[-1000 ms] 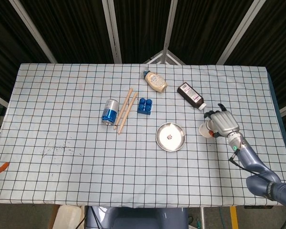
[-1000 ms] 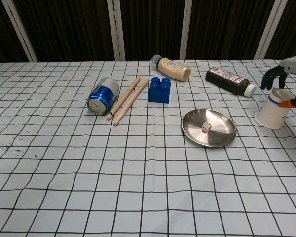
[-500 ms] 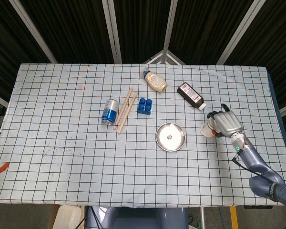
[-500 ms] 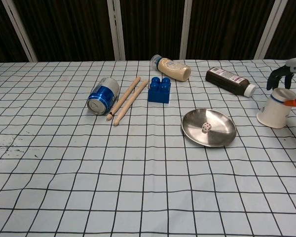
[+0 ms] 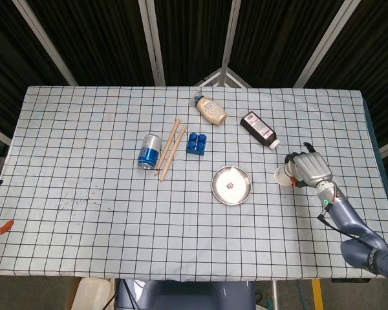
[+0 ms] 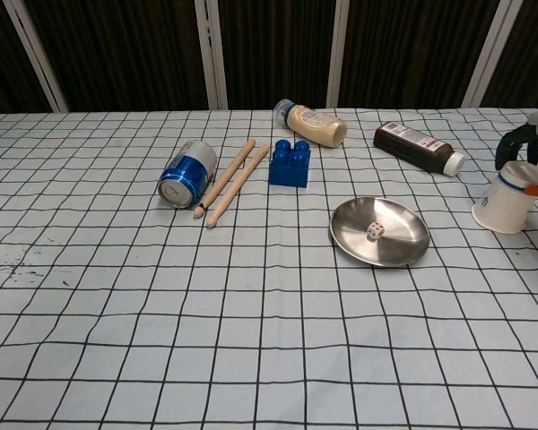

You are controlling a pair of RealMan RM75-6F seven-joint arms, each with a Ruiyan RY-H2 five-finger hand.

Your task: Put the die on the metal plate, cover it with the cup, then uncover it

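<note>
Die (image 6: 374, 233) lies uncovered in the metal plate (image 6: 403, 253), well to the left of the right robot hand (image 5: 308, 169). That robot hand holds the white cup (image 6: 509, 198), tilted, mouth toward the plate, low over the checked worktop (image 6: 251, 322). A brown bottle (image 6: 419, 148) lies just beyond the cup. The left robot hand is partly in sight at the left edge of the head view.

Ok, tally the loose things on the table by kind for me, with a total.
Bottles: 2 (mayonnaise bottle, brown bottle)
Can: 1
Wooden sticks: 2
Blue block: 1
Metal plate: 1
Die: 1
Cup: 1
Total: 9
</note>
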